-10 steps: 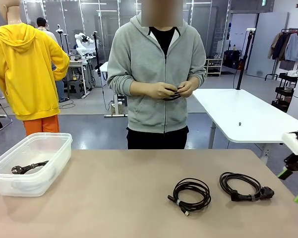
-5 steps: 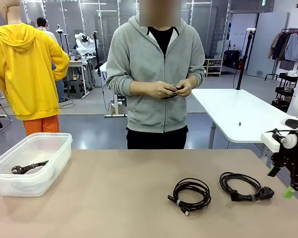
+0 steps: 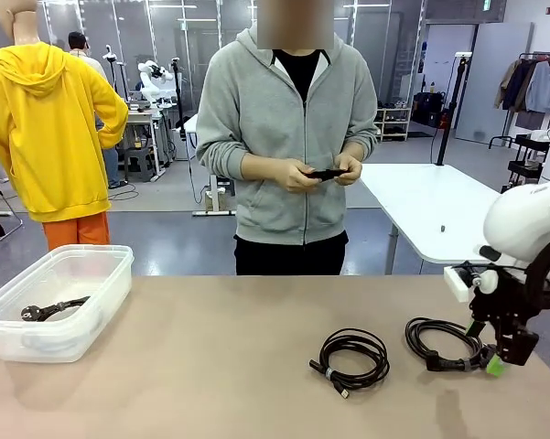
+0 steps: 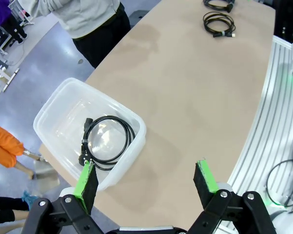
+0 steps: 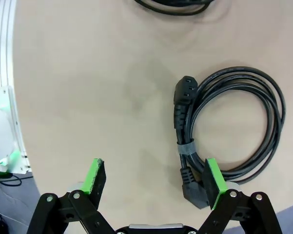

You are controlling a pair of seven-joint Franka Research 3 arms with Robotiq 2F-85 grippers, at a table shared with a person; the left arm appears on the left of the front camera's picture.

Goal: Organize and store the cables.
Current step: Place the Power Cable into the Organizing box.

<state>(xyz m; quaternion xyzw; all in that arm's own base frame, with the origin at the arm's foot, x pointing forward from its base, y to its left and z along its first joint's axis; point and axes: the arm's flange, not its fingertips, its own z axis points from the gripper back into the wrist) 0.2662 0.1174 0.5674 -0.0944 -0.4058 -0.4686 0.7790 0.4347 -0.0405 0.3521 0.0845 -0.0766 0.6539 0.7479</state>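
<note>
Right arm (image 3: 531, 229) came in a lot since a sec ago. It was barely poking in at the edge of the front pic, and now its claw (image 3: 487, 352) is down low by the rightmost cable (image 3: 436, 361). Everything else on the table (image 3: 210, 366) is sitting where it was, nothing got nudged.

Person (image 3: 288, 119) at the far side hasn't shifted, but their hands (image 3: 297, 172) changed a bit. Before they were fiddling w/ a small black thing (image 3: 327, 173), now it's held flat between both hands. Can't tell what it is tbh.

Clear plastic bin (image 3: 110, 283) is at the left end of the table w/ one coiled cable (image 3: 50, 309) inside, same as before. Left wrist cam looks down on the bin (image 4: 136, 124) and that coil (image 4: 86, 146) lying on its bottom.

Two more coils are out on the bare table, right of the middle. The middle one (image 3: 351, 333) and the rightmost one lie near each other but not touching.

Right claw (image 5: 154, 163) is spread wide w/ nothing in it. In its wrist cam the rightmost coil (image 5: 183, 117) lies flat on the table w/ its plug end just beside one pad (image 5: 212, 175). Can't tell if they touch.

Left claw (image 4: 145, 165) is also wide open and empty, up high and short of the bin.
</note>
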